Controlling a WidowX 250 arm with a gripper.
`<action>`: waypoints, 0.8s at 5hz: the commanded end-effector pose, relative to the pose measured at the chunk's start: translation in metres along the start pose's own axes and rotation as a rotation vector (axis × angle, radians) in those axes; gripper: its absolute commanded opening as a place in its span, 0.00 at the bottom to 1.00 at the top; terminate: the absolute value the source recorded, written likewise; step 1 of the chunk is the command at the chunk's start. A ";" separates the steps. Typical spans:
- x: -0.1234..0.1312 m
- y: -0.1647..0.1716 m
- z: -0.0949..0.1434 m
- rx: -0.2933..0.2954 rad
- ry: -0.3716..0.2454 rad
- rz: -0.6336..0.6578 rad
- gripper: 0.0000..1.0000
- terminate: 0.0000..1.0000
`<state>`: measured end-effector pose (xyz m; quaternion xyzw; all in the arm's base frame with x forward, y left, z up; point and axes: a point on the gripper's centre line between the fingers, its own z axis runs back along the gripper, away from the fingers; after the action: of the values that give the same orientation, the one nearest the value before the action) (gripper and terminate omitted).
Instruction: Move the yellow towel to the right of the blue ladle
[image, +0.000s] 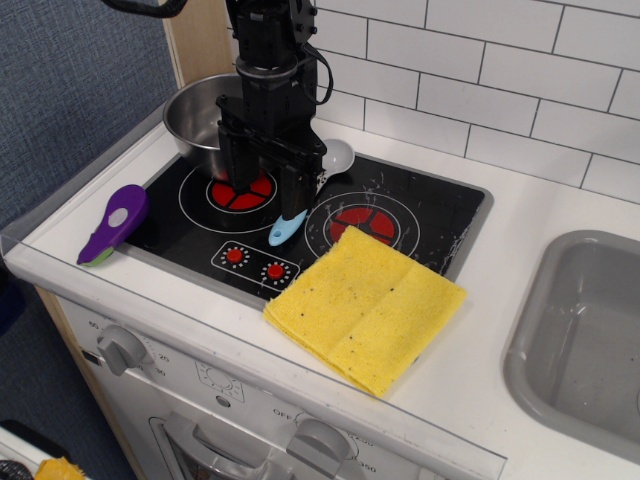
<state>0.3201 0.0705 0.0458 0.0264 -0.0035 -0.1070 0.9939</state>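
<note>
The yellow towel (365, 305) lies flat and folded on the stove's front right corner, partly over the right burner and the white counter edge. The blue ladle (287, 230) lies between the two burners, its pale grey bowl (338, 155) toward the back and its light blue handle toward the front. The towel lies to the right of the ladle's handle. My black gripper (266, 190) hangs over the left burner, just left of the ladle and partly hiding its handle. Its jaws stand apart and hold nothing.
A steel pot (197, 118) stands at the back left of the stove. A purple-and-green utensil (114, 223) lies at the stove's left edge. A grey sink (590, 330) is on the right. A small yellow scrap (60, 468) shows at the bottom left.
</note>
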 end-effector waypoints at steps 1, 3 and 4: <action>0.000 0.000 0.000 0.000 0.000 0.000 1.00 0.00; -0.008 -0.072 0.002 0.016 -0.031 -0.232 1.00 0.00; -0.013 -0.095 -0.004 -0.017 -0.037 -0.257 1.00 0.00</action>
<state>0.2824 -0.0212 0.0220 0.0061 0.0063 -0.2265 0.9740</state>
